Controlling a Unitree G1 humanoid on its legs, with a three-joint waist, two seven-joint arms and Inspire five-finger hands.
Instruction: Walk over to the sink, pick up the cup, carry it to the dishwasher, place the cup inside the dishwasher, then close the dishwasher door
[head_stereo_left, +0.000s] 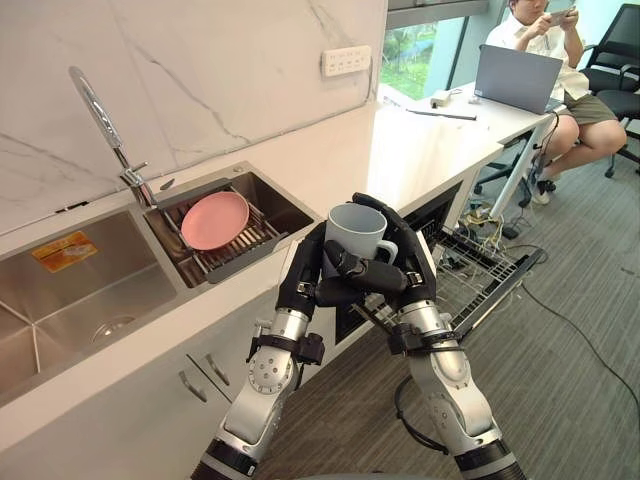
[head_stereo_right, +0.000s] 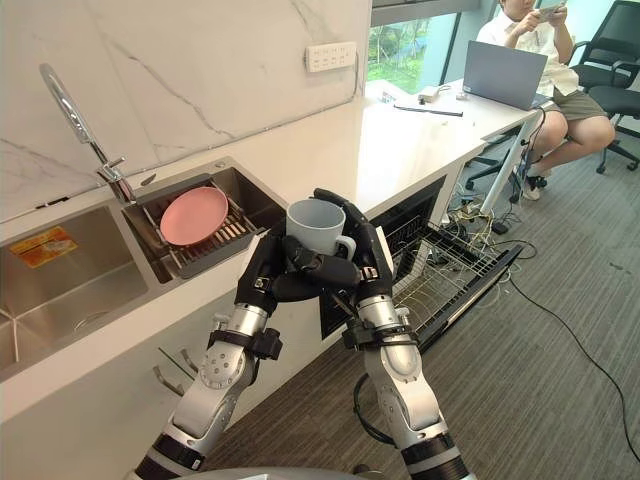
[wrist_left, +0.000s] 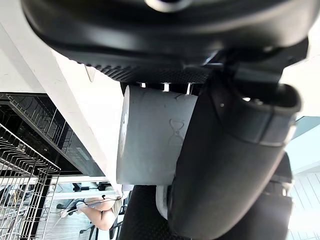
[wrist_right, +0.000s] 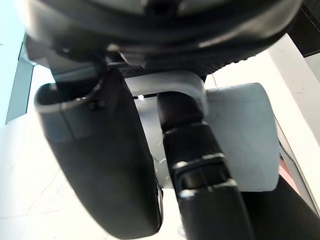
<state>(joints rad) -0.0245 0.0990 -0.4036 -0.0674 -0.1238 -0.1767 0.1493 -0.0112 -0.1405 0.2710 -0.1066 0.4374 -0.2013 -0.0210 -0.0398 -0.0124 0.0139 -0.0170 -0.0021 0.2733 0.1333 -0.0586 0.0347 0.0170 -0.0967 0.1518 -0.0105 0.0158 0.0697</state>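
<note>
Hands clasped: we see the left hand (head_stereo_left: 303, 272) and right hand (head_stereo_left: 412, 262) both curled round the grey cup (head_stereo_left: 354, 228), upright beyond the counter (head_stereo_left: 400, 150) edge. Pick-up is done; loading the dishwasher rack (head_stereo_left: 480, 272) and closing up remain. Eye views show a pink plate (head_stereo_left: 214, 220) in the sink (head_stereo_left: 282, 206); the left wrist view shows the cup's wall against the palm.

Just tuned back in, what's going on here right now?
The robot holds the cup upright at the counter edge, left hand and right hand both curled round it. The dishwasher to its right stands open, rack pulled out; the cup is not in yet. A pink plate lies in the sink.
</note>
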